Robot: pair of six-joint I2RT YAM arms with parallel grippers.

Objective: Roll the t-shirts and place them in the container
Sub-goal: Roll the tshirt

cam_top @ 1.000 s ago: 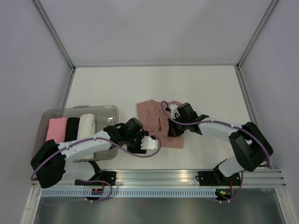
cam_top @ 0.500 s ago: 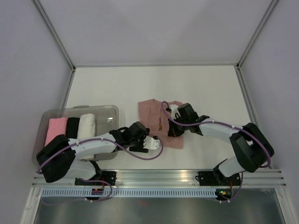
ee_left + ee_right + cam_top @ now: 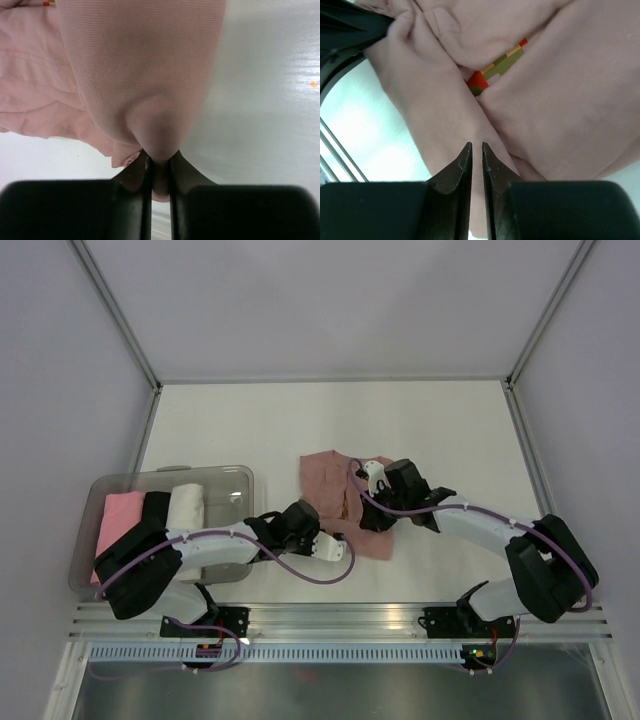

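Observation:
A dusty-rose t-shirt lies folded on the white table at centre. My left gripper is at its near-left edge. In the left wrist view that gripper is shut on a pinched fold of the t-shirt, which rises taut from the jaws. My right gripper hovers just above the shirt's right half. In the right wrist view its jaws stand a narrow slit apart just above the t-shirt, pinching nothing. A small red and olive pixel figure shows in a crease.
A clear plastic bin stands at the left and holds rolled pink, black and white bundles. An aluminium rail runs along the near edge. Grey walls enclose the table.
My left gripper moved right to the shirt's near edge and shut on the cloth. My right gripper's jaws parted slightly. The shirt shifted a little.

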